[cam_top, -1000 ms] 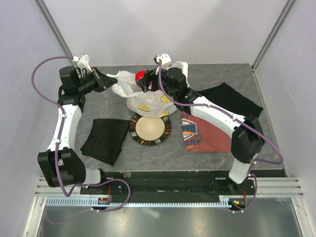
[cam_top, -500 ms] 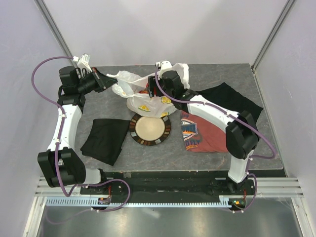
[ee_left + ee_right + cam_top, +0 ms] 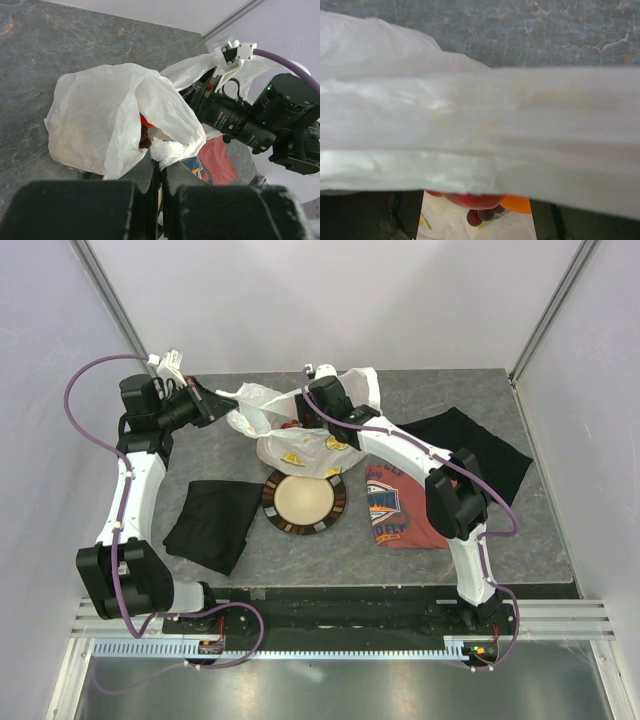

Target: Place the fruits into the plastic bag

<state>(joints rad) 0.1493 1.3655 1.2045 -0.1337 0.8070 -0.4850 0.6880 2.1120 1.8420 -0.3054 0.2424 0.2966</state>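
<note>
The plastic bag point(image 3: 295, 448) stands at the back centre of the table with its mouth held up. My left gripper point(image 3: 218, 403) is shut on the bag's left handle; in the left wrist view point(image 3: 161, 162) the white film point(image 3: 105, 115) is pinched between the jaws. My right gripper point(image 3: 298, 418) reaches down into the bag's mouth. In the right wrist view the bag film point(image 3: 480, 125) hides the fingertips. A red apple point(image 3: 475, 200) sits between the dark fingers point(image 3: 407, 215). An orange point(image 3: 517, 204) and dark grapes point(image 3: 482, 216) lie inside the bag.
A beige plate with a dark rim point(image 3: 304, 502) sits just in front of the bag. A black cloth point(image 3: 213, 523) lies front left. A red printed T-shirt point(image 3: 405, 505) and another black cloth point(image 3: 470, 440) lie on the right.
My right gripper has moved right and down with the apple, from above the bag's rim into its mouth. The left gripper has kept still, holding the handle.
</note>
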